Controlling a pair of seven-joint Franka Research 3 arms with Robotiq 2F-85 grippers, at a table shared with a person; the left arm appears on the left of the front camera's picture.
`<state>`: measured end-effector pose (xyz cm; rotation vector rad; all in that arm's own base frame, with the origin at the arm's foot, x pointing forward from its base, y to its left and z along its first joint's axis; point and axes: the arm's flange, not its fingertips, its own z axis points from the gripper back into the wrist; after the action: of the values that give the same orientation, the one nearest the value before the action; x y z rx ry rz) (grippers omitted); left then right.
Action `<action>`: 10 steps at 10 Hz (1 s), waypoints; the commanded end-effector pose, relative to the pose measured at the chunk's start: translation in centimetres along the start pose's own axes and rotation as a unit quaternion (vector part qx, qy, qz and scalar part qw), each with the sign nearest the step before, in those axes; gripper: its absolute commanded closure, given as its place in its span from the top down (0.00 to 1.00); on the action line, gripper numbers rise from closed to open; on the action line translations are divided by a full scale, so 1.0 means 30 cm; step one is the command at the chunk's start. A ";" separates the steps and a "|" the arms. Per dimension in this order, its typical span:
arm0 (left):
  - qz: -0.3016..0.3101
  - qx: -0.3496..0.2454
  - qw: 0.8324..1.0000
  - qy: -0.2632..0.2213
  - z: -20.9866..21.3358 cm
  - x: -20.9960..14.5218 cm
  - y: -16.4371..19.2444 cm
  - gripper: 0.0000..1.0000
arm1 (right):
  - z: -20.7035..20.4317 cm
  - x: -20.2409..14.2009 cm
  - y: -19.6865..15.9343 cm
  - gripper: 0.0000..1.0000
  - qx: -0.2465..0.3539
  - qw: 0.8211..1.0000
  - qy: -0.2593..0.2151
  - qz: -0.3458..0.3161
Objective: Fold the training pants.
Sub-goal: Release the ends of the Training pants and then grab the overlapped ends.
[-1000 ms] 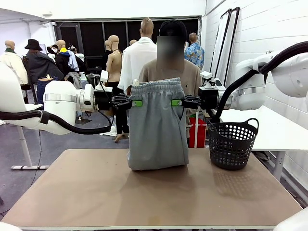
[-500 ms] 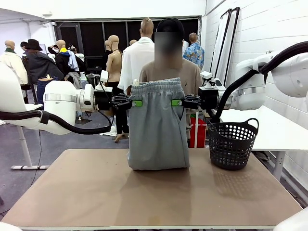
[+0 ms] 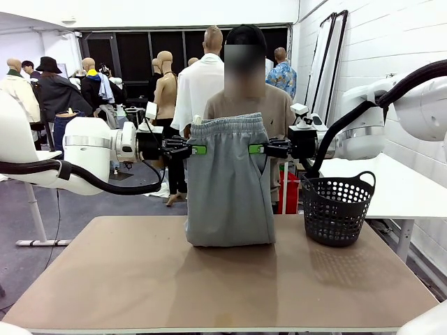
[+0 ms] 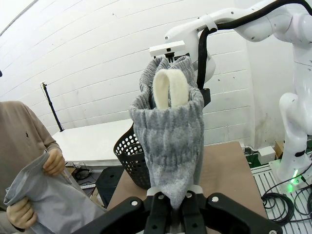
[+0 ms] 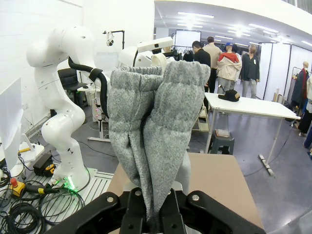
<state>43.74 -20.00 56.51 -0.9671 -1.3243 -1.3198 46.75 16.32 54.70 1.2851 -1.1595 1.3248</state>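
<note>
Status: the left gripper (image 3: 199, 149) and right gripper (image 3: 255, 148) were both clenched on the training pants (image 3: 229, 181), one on each side of the garment just under the gathered waistband. The wrist views confirmed it: fabric bunched between the jaws of each, no gap visible.

The pants hung upright as one flat panel between the two arms, over the middle of the table's (image 3: 140, 279) far edge. The bottom end rested on the tabletop there in a soft roll. Only that short panel showed, so my read was that the legs were already doubled up. I couldn't see behind the panel from the front to confirm.

Left to do, as I judged it: lay the panel down flat on the table, make any last fold and let go. Nothing lay flat yet.

The black basket (image 3: 336, 209) stood at the far right corner, apart from the pants. The person (image 3: 244, 101) stood behind the far edge, and the left wrist view showed their hands (image 4: 53, 163) on the leg end of the pants.

Versus a second ago, almost nothing had changed: same gripper positions, same height. The bottom right corner of the panel looked settled slightly lower onto the table. The person's head had shifted a little.
</note>
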 end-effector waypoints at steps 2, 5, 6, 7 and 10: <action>-0.003 -0.001 1.000 -0.003 0.002 0.007 -0.005 0.00 | -0.002 0.004 0.002 0.00 0.001 1.000 0.000 0.002; -0.003 -0.001 1.000 -0.003 0.002 0.007 -0.005 0.00 | -0.002 0.004 0.002 0.00 0.001 1.000 0.000 0.002; -0.003 -0.001 1.000 -0.003 0.002 0.007 -0.005 0.00 | -0.002 0.004 0.002 0.00 0.001 1.000 0.000 0.002; -0.003 -0.001 1.000 -0.003 0.002 0.007 -0.005 0.00 | -0.002 0.004 0.002 0.00 0.001 1.000 0.000 0.002; -0.003 -0.001 1.000 -0.003 0.002 0.007 -0.005 0.00 | -0.002 0.004 0.002 0.00 0.001 1.000 0.000 0.002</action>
<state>43.74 -20.00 56.51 -0.9671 -1.3242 -1.3198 46.75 16.32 54.70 1.2851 -1.1595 1.3248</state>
